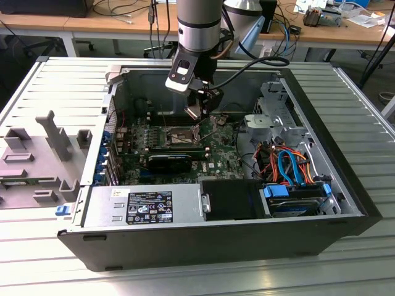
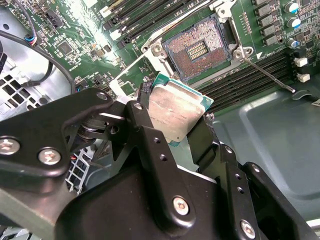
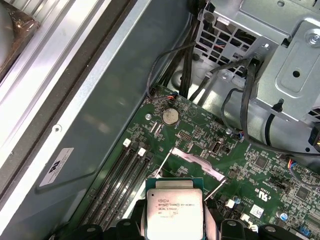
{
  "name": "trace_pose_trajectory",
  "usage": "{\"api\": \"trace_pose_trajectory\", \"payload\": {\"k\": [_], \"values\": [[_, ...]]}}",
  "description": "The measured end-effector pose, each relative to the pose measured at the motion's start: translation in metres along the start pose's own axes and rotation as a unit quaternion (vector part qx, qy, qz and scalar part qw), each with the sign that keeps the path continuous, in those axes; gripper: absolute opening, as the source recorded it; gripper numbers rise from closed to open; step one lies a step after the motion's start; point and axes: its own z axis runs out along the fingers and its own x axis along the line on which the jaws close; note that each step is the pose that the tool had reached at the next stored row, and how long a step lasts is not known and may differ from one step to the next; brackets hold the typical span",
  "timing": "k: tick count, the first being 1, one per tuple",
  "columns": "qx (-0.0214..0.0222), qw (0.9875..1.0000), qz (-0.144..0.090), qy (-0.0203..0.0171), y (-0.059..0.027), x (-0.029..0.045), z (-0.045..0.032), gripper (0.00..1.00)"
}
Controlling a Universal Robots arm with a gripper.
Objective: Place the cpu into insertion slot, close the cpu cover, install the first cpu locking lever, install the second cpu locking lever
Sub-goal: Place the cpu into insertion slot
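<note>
Gripper point(image 2: 174, 117) fingers point(image 2: 146, 125) are closed down to chip width, pinching the cpu point(image 2: 177, 107) by two opposite edges in the air over the board. In the exterior view the insertion slot point(image 2: 198, 49) sits at roughly 7 o'clock from the chip, clearly apart from it, empty with its contacts bare. Risks: the chip looks tilted against the board, so it could seat skewed or off the keying and dig a corner into the contacts. The edge-only grip could also slip, or the loose locking lever point(image 2: 266, 76) could snag a finger.
</note>
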Motion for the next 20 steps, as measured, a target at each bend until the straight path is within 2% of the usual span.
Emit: {"api": "trace_pose_trajectory", "payload": {"k": [20], "values": [[-0.0001,1.0000,0.005,-0.0004,0.0000,0.0000,0.0004,0.55]]}}
